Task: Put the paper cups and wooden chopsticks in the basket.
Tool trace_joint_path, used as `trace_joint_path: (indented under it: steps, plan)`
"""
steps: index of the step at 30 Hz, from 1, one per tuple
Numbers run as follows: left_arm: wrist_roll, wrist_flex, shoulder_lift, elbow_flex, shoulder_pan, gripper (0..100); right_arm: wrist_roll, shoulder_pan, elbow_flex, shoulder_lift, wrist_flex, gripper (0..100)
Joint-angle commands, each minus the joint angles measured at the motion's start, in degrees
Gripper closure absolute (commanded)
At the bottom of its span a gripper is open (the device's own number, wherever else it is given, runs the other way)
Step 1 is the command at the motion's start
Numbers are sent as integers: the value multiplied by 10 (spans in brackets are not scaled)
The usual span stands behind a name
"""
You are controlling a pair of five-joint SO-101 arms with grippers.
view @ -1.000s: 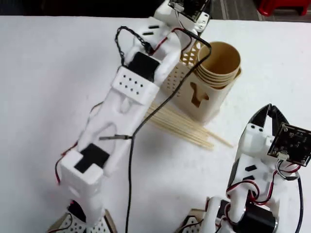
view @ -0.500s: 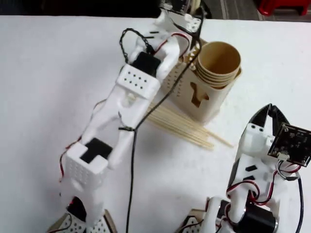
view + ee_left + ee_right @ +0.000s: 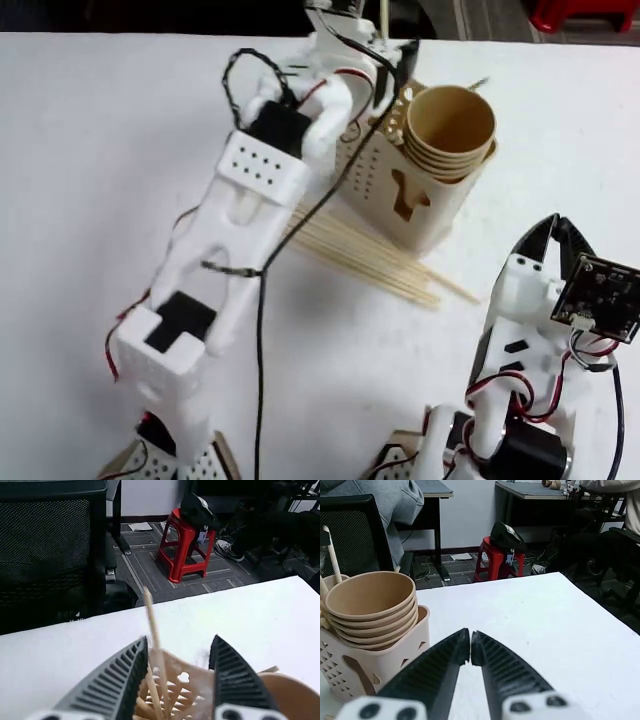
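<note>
Left hand (image 3: 180,641) spread open above basket (image 3: 432,216), one chopstick (image 3: 151,620) upright between its jaws, right hand (image 3: 470,648) clenched empty near basket, paper cups (image 3: 452,128) stacked inside basket.

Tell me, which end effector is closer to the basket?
Left. The left end effector hangs open just over the basket, an upright chopstick between its jaws; the right end effector, shut, is off to the basket's side.

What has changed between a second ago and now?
In the high view the left arm swung toward the picture's left above the basket. An upright chopstick now stands in the basket between its open jaws. Unchanged: the stacked paper cups in the basket, the chopsticks on the table, and the right gripper, which is shut.
</note>
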Motion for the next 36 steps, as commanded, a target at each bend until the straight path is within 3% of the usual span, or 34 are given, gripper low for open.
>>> trace_joint_path:
  steps: [1,5,8,11,20,28,36]
  plan:
    - [4,14,-63,-5,-19,793,-4,7,-3,-2,-12,981]
    - [4,14,-74,-5,-30,812,-4,7,-3,-2,-12,981]
    - [4,14,-76,-11,-40,888,-4,7,-3,-2,-12,981]
    - [-49,22,-96,-13,-44,979,-4,7,-3,-2,-12,981]
    - [-153,174,-226,-11,-47,978,3,0,-3,3,-27,981]
    - [-202,267,-386,-11,-49,978,131,-160,-10,4,16,962]
    - [-207,349,-497,-11,-145,978,186,-322,-84,46,136,933]
